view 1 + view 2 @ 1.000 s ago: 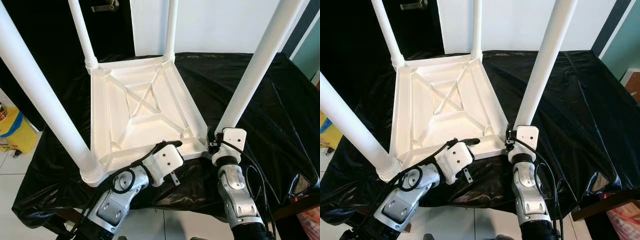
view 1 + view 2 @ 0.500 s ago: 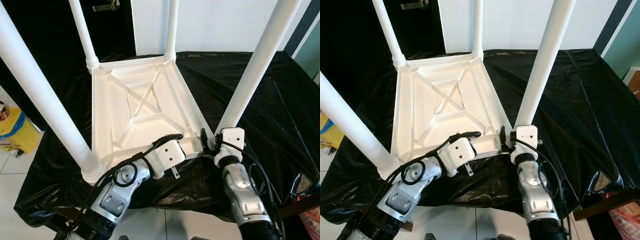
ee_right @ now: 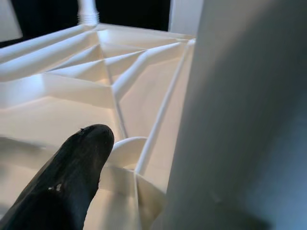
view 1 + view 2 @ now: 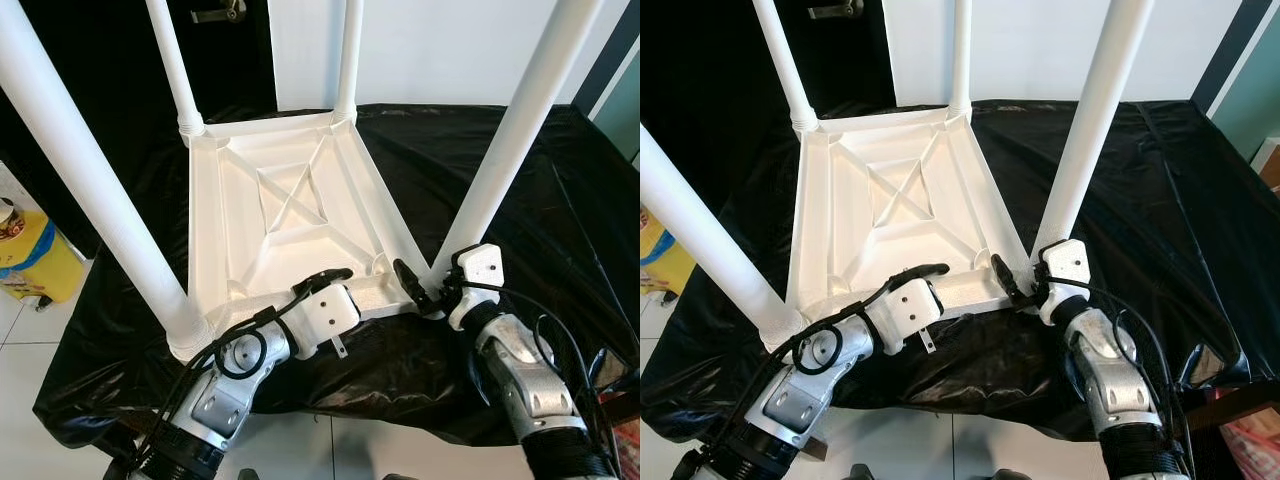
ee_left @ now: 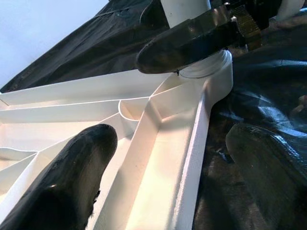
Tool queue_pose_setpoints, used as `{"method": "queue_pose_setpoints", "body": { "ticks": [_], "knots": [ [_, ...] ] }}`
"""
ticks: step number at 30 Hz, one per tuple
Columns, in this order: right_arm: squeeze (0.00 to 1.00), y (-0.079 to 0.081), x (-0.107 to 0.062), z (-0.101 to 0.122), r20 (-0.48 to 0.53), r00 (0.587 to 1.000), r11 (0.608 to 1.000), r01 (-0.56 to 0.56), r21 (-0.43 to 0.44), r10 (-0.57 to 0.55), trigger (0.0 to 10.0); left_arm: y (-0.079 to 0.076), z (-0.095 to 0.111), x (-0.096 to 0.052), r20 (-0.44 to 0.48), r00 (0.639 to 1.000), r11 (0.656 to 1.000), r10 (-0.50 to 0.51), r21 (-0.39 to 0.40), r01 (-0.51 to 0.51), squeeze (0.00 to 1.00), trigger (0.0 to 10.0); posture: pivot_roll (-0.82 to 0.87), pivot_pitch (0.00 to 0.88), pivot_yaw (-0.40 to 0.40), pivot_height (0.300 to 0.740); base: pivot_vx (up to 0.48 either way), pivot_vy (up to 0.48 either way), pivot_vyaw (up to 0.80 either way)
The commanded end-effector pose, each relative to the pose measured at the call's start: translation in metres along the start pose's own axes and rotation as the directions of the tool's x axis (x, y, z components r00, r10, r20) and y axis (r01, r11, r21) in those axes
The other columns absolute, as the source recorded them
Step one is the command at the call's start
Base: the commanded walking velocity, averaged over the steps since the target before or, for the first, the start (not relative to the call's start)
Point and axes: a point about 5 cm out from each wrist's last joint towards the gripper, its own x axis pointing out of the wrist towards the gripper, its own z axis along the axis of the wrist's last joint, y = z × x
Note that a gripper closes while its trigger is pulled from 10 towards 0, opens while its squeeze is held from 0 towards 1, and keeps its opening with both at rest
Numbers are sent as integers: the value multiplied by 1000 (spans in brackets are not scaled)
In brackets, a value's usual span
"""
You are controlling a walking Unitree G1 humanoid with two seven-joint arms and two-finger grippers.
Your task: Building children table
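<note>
The white children's table [image 4: 280, 200] lies upside down on a black cloth, its four white legs pointing up. My left gripper [image 4: 335, 290] is at the near rim and stands open. In the left wrist view, one finger [image 5: 72, 177] is inside the tabletop's underside and the other finger [image 5: 268, 172] is outside over the cloth. My right gripper [image 4: 425, 280] is open at the base of the near right leg [image 4: 510, 140]. One finger [image 3: 72, 177] reaches inside the corner with a gap to the leg. The leg hides the other finger.
The black cloth [image 4: 560, 200] covers the whole work surface and drapes over its near edge. A yellow bin [image 4: 30, 260] stands on the tiled floor at the left. The near left leg [image 4: 90, 190] rises close to my left arm. A white wall is behind.
My right arm has swung to the right, so its gripper now reaches in at the near right leg's base from the right. The left gripper has stayed on the near rim.
</note>
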Motion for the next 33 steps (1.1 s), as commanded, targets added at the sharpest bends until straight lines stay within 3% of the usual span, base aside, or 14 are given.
{"method": "queue_pose_setpoints", "body": {
  "ticks": [1,7,8,9,17,18,21,33],
  "knots": [
    [0,-3,8,0,-26,994,994,-106,-4,106,10000,2,0,-5,-3,997,994,74,-80,-74,0,10000,74,44,-55,740,0,0,0],
    [0,-8,14,-1,-50,986,987,-160,-15,159,10000,2,-1,-6,-2,998,991,64,-119,-64,0,10000,82,34,-58,740,0,0,0],
    [0,-9,15,-4,-64,983,984,-175,-15,174,2824,2,2,-4,12,998,990,64,-127,-62,0,10000,84,27,-59,740,0,0,0],
    [0,-10,16,-7,-75,980,983,-183,-11,182,0,3,6,-2,29,997,989,69,-132,-64,0,10000,86,25,-59,740,0,0,0],
    [0,-9,12,-17,-106,977,982,-186,21,187,0,7,15,3,72,994,985,83,-161,-70,0,10000,86,22,-57,740,0,0,0],
    [0,-9,10,-19,-116,979,986,-167,27,169,10000,6,15,3,73,994,985,81,-160,-68,0,10000,79,19,-44,740,0,0,0],
    [0,-9,10,-19,-116,979,986,-167,27,169,10000,6,15,3,73,994,985,81,-160,-68,0,10000,79,19,-44,740,0,0,0],
    [0,-4,9,-28,-149,988,999,36,35,-31,10000,4,15,4,70,995,986,69,-159,-58,0,10000,54,12,-43,740,0,0,0]
  ]
}}
